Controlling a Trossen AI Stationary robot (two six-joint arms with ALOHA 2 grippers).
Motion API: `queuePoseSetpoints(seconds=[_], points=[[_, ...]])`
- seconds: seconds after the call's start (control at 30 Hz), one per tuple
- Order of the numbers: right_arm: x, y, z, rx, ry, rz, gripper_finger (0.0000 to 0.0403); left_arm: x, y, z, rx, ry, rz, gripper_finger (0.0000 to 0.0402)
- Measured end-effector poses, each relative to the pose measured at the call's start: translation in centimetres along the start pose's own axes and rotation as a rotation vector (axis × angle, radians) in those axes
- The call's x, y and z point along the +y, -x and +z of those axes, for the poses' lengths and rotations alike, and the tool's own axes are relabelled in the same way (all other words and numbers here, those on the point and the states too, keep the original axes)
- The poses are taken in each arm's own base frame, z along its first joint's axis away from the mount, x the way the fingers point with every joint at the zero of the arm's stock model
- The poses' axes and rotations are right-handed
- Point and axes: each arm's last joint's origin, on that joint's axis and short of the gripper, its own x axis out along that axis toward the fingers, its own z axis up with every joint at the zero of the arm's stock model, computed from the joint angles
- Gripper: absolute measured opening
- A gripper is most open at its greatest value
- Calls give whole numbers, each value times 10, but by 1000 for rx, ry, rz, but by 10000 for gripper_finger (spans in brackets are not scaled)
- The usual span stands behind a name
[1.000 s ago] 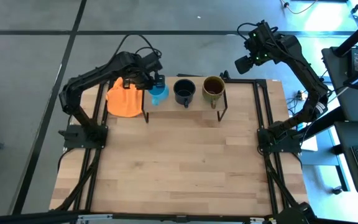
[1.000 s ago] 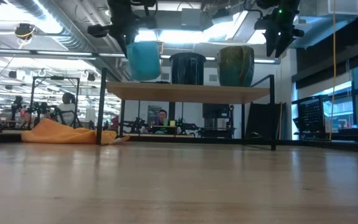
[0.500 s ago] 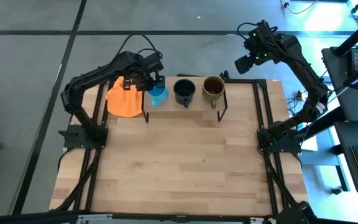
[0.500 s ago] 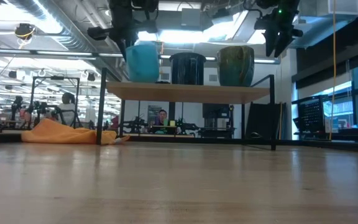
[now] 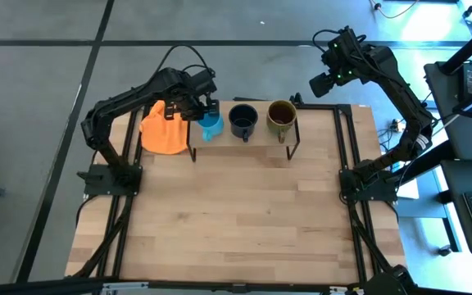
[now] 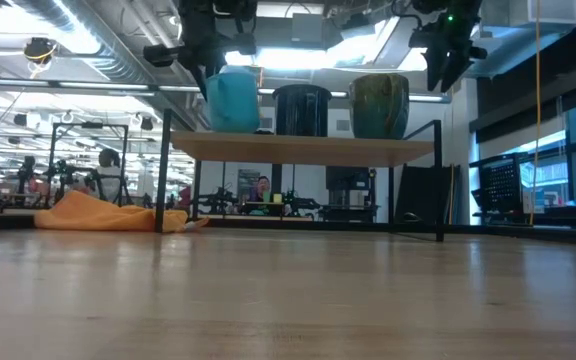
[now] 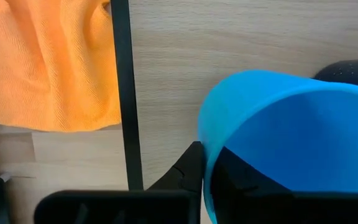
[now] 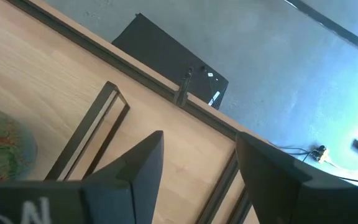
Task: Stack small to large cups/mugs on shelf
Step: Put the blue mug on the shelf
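Blue mug (image 5: 211,124) tilted on shelf (image 5: 260,136), gripped by left end effector (image 5: 206,106)

Shelf (image 5: 260,139) carries blue mug (image 5: 211,124), black mug (image 5: 242,120), olive mug (image 5: 281,116); orange cloth (image 5: 161,129) on table (image 5: 244,213).

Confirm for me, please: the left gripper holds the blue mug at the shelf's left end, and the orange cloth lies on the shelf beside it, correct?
Not quite. The left gripper does hold the blue mug at the shelf's left end, but the orange cloth lies on the table beside the shelf, as the low view shows.
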Motion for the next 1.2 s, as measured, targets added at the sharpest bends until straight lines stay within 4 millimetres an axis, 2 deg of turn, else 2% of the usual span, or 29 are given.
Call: queuePoseSetpoints(seconds=[0.27, 0.63, 0.97, 1.2], points=[[0, 0, 0, -1, 0, 0, 202, -1, 0, 1, -9, 4, -10, 39], [0, 0, 1, -5, 5, 0, 202, -1, 0, 0, -4, 9, -12, 42], [0, 0, 1, -8, 22, 1, 202, -2, 0, -1, 20, 20, -22, 70], [0, 0, 1, -7, 26, 0, 202, -2, 0, -1, 21, 26, -19, 71]])
